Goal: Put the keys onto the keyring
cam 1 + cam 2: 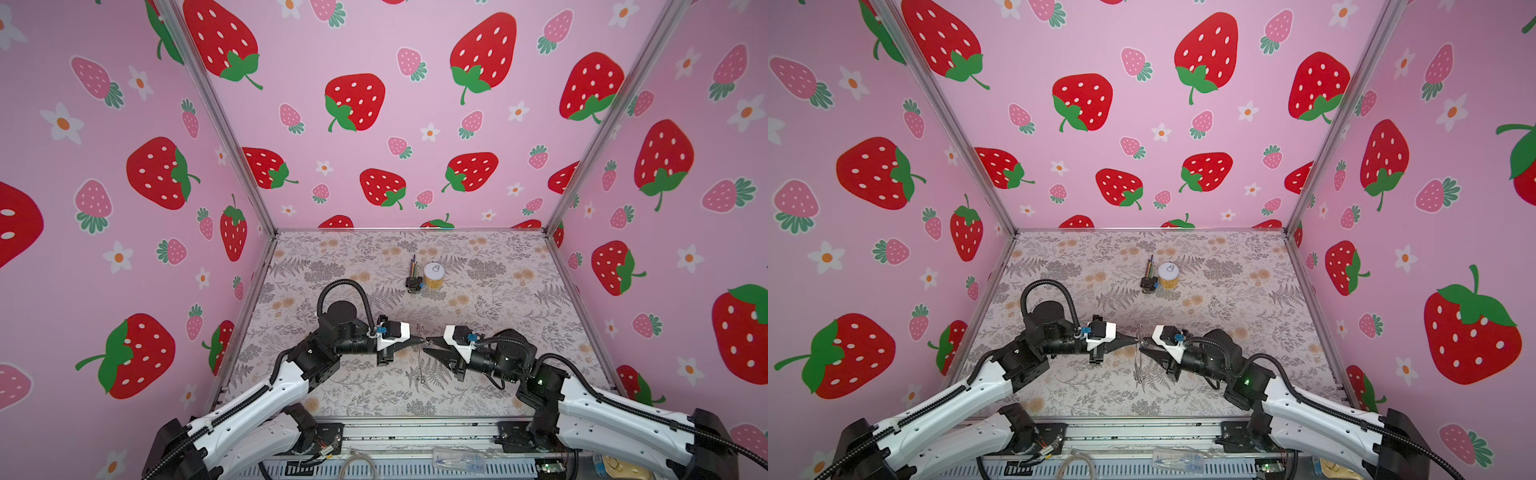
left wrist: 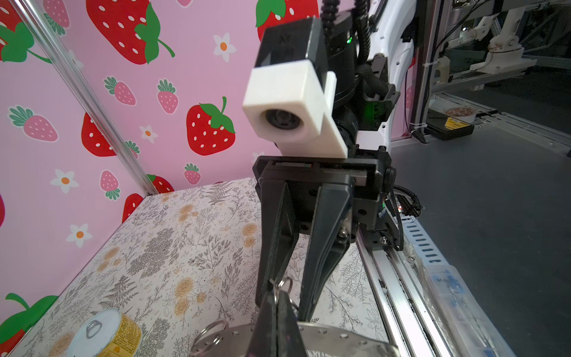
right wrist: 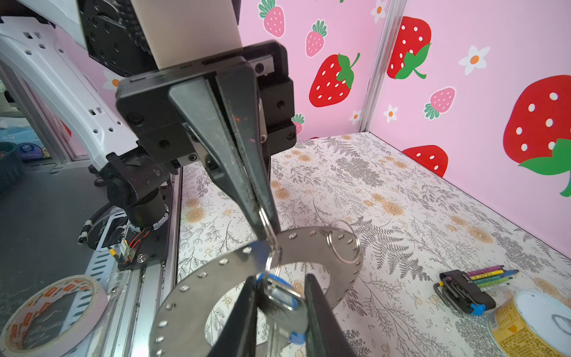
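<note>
Keyring point(image 3: 197, 287): flat grey perforated hoop, raised off the table point(image 1: 498, 291) near its centre; in both top views it is a thin edge-on line running toward 6 o'clock from the pinch. Left gripper point(image 3: 264, 230), entering from 9 o'clock: clamped shut on a small wire split ring point(image 3: 268, 224) that passes through the hoop. Right gripper point(image 3: 279, 278), entering from 3 o'clock: fingers narrowed onto the blue-tagged key point(image 3: 282, 296), apparently gripping it, just under the pinched ring. Whether the key's eye has caught the wire cannot be told. Second split ring point(image 3: 344, 244): loose on the hoop. Yellow can point(image 3: 525, 324) and black clip of coloured sticks point(image 3: 463, 290): side by side at 12 o'clock, unused. Handling note: keep the left clamp rigid as the anchor. Let the right wrist make only small turns to feed the key's eye along the wire. Avoid pulling hard enough to swing the hoop.
</note>
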Motion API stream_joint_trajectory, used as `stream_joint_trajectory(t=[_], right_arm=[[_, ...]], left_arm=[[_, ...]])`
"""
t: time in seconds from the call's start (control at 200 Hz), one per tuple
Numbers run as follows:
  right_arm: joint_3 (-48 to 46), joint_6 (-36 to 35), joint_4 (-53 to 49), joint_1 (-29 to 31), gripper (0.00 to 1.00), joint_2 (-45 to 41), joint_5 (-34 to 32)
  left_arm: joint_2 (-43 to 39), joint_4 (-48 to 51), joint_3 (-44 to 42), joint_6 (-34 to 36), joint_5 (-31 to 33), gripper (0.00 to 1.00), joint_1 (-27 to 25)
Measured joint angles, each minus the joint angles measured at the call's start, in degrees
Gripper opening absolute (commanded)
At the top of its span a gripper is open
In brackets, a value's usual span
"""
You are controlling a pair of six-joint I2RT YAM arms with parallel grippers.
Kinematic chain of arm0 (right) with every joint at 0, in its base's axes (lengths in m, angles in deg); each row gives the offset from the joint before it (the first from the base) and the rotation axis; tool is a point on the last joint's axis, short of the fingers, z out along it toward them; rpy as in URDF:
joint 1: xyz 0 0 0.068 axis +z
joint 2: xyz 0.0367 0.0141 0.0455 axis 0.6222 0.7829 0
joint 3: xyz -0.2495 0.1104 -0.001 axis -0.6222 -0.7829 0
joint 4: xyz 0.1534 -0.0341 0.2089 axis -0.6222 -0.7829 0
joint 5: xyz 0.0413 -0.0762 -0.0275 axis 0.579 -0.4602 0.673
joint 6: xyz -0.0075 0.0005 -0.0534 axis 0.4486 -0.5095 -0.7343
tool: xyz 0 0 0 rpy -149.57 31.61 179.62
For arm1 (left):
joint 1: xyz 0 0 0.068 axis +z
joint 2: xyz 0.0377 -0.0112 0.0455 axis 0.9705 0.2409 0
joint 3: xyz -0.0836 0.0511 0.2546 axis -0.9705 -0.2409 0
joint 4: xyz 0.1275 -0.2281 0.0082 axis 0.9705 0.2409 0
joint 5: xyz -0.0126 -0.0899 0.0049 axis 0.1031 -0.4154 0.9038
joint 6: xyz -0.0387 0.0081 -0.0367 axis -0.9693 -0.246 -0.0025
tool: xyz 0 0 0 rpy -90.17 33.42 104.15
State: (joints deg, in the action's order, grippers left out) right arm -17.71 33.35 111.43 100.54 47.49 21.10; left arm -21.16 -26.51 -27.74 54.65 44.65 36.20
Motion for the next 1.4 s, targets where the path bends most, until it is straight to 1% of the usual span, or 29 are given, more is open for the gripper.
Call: stream_joint_trajectory(t=[0.38, 0.58, 0.615, 0.745, 0.845, 0.94, 1.03, 1.231, 1.401], right_arm=[[0.2, 0.3, -0.3, 0.0, 0.15, 0.4, 0.3], [0.5, 0.3, -3.0, 0.0, 0.15, 2.5, 0.9], [0.5, 0.3, -3.4, 0.0, 0.16, 2.9, 0.9], [0.5, -0.2, -5.0, 0.0, 0.27, 2.2, 0.2], [0.6, -1.4, -6.1, 0.0, 0.31, -1.1, -1.4], [1.2, -2.9, -7.1, 0.0, 0.30, -4.4, -3.0], [3.2, -4.7, -8.4, 0.0, 0.26, -5.3, -4.2], [8.5, -8.2, -9.7, 0.0, 0.22, -1.6, -4.3], [9.6, -10.1, -11.2, 0.0, 0.20, 0.6, -3.8]], left_arm=[[-0.5, -0.5, -0.8, -1.0, 0.4, 0.00, 0.6], [-0.9, -3.5, -0.9, -1.5, 2.0, 0.00, 1.1], [-1.1, -3.8, -0.9, -1.5, 2.2, 0.00, 1.2], [-1.2, -4.4, -0.9, -1.7, 2.6, 0.00, 1.2], [-1.2, -4.7, -0.9, -1.9, 2.5, 0.00, 1.2], [-1.0, -4.8, -0.9, -1.9, 2.3, 0.00, 1.2], [-0.4, -4.8, -0.9, -1.9, 1.9, 0.00, 1.2], [0.4, -4.8, -0.9, -2.3, 0.3, 0.00, 1.2], [0.4, -4.8, -0.9, -2.3, -0.1, 0.00, 1.5]])
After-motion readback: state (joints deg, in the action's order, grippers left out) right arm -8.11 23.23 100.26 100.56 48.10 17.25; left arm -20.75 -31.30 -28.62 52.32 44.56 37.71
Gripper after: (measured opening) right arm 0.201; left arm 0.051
